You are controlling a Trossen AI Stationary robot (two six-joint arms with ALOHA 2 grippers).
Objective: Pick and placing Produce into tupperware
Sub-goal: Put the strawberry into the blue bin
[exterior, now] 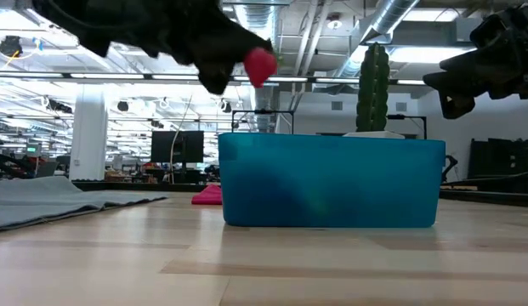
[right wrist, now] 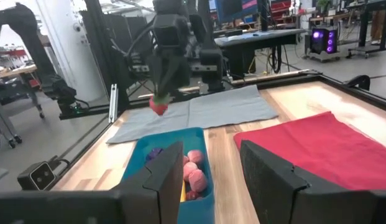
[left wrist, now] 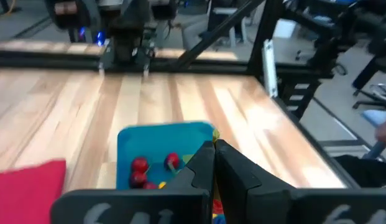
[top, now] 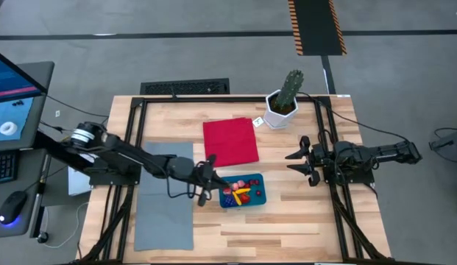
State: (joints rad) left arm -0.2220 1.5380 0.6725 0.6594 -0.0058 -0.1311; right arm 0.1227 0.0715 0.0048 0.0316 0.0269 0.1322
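Note:
The teal tupperware [top: 260,181] [exterior: 332,183] [right wrist: 134,158] sits on the wooden table and holds produce [top: 239,193] [left wrist: 140,165] [right wrist: 194,172]: red, pink and yellow pieces and a purple cluster. My left gripper [top: 208,187] [exterior: 246,72] [right wrist: 163,93] hangs above the tupperware's left end, shut on a red strawberry-like piece [exterior: 261,65] [right wrist: 159,106]. My right gripper [top: 297,163] [right wrist: 211,180] waits open to the right of the tupperware, off the table, touching nothing. My left gripper pinches the red piece [right wrist: 159,106] between its two fingertips, coming from the side and pointing nearly level. The piece hangs at the free ends of the fingers [right wrist: 170,79], lifted clear, above the tupperware's rim at its left end.
A red cloth [top: 229,141] [right wrist: 317,146] lies just beyond the tupperware's far side. A grey mat [top: 165,199] [right wrist: 205,112] lies to its left. A green cactus in a white pot [top: 287,99] [exterior: 374,85] stands near the far right corner. Bare wood stretches along the near edge.

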